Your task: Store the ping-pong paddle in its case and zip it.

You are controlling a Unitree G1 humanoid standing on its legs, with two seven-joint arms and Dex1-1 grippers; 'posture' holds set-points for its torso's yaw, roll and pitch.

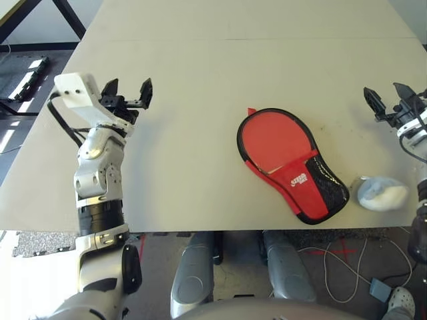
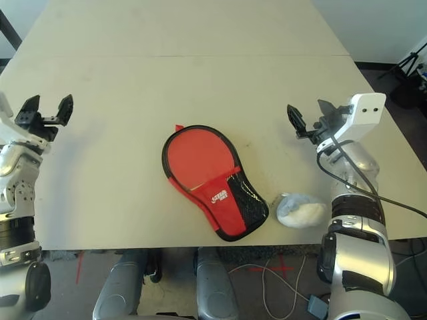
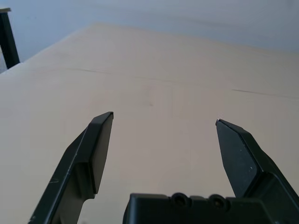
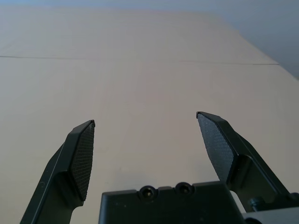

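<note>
- Ping-pong paddle, not in view, presumably lies inside the case, a paddle-shaped red fabric pouch with black zipper edging, a black mesh pocket and a small white logo.
- The case rests flat near the front middle of the pale table, its narrow end toward the front edge on the robot's right.
- The case's own red cover shows in the wide part of the pouch, while the handle end is tucked under the red flap with the logo; the handle itself is hidden.
- Judging by the case's shape, the stowing step looks done and the cover over the round part is closed. Where the zipper pull sits cannot be made out.
- A white fluffy ball-like wad lies just beside the case's narrow end, on the right.
- The left gripper hangs over bare table well to the left of the case, fingers spread apart, holding nothing.
- The right gripper hovers to the right of the case, also spread wide and empty, as its wrist view confirms.
</note>
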